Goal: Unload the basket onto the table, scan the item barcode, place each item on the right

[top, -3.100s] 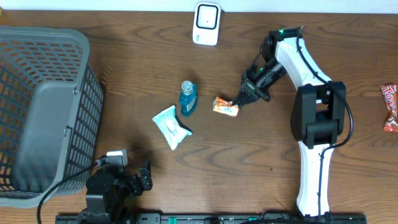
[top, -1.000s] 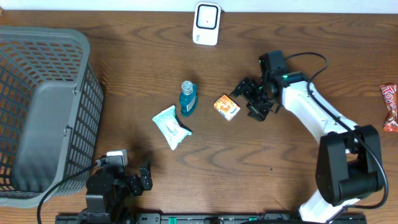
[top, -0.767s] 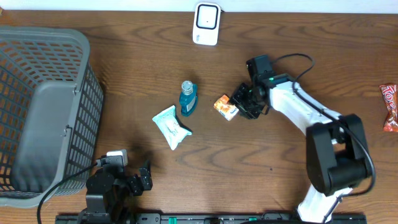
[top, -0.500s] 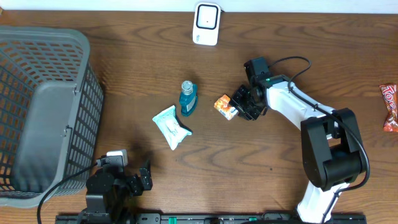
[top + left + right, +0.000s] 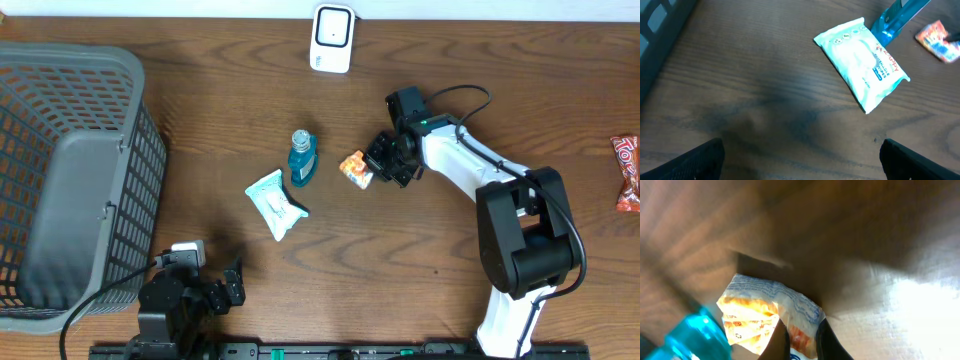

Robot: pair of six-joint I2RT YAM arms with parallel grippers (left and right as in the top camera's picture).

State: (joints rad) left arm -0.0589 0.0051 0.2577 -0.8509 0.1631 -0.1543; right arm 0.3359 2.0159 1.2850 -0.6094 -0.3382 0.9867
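Right pincer clamped on the right edge of the orange packet, mid-bench, just right of the blue bottle. Wipes near the bottle, toward the front. Scanner at the far edge, well apart from the packet. Left pincer spread wide, holding nothing, low by the basket.

Our right tool has slid left and pinched shut on the orange snack packet, which moved a little left.
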